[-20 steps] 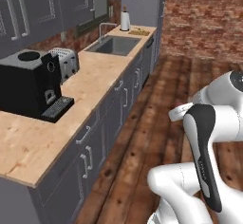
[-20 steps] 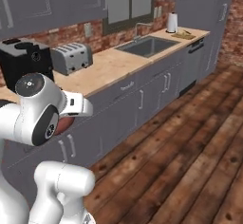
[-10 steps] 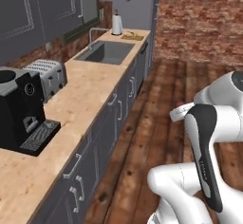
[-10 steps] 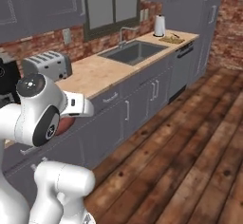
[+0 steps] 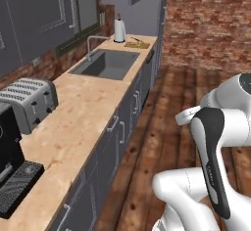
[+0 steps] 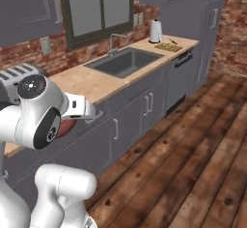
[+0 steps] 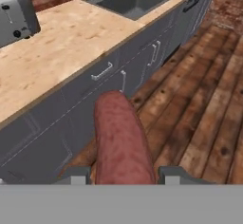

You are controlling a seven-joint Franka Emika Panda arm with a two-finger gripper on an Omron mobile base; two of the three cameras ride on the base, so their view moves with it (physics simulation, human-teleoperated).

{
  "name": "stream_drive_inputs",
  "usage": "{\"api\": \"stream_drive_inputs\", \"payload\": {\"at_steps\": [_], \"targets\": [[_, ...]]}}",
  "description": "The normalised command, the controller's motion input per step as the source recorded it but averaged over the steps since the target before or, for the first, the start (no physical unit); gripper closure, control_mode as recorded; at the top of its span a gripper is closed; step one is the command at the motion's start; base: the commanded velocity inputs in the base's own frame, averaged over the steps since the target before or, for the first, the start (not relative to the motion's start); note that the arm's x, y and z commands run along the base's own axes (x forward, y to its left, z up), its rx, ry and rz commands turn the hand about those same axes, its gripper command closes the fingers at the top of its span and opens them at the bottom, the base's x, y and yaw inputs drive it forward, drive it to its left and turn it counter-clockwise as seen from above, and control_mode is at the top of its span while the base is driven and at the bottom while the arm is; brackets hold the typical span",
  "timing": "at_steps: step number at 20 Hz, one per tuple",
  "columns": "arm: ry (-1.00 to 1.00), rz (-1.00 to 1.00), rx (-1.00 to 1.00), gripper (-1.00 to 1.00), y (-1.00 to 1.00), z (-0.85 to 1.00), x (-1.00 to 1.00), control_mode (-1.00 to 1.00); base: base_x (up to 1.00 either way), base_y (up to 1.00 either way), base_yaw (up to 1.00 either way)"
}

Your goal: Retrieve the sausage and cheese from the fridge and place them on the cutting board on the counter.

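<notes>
Gripper (image 7: 122,173) jaws are clamped on the sausage (image 7: 121,140), whose long axis runs straight out from between the fingertips (image 7: 78,174), its rounded end pointing away over the grey cabinet fronts below the counter (image 7: 61,42). From the hand camera the reddish-brown link hangs above the wooden floor (image 7: 199,99), beside the counter edge. On the right base camera a sliver of it (image 6: 67,127) peeks from behind the arm. Farther along the counter the sink (image 5: 105,64) basin looks bare, and the cutting board (image 5: 137,43) lies at the far end with something small on it, beside a white paper towel roll (image 5: 119,30). A silver toaster (image 5: 27,100) stands nearer
</notes>
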Motion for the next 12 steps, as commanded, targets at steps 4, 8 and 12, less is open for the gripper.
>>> {"api": "stream_drive_inputs", "payload": {"at_steps": [4,8,12], "targets": [[0.0,0.0,0.0,1.0,0.0,0.0,0.0,1.0,0.93,-0.12,0.02],[0.0,0.0,0.0,1.0,0.0,0.0,0.0,1.0,0.9,-0.16,0.01],[0.0,0.0,0.0,1.0,0.0,0.0,0.0,1.0,0.85,-0.21,0.01]]}}
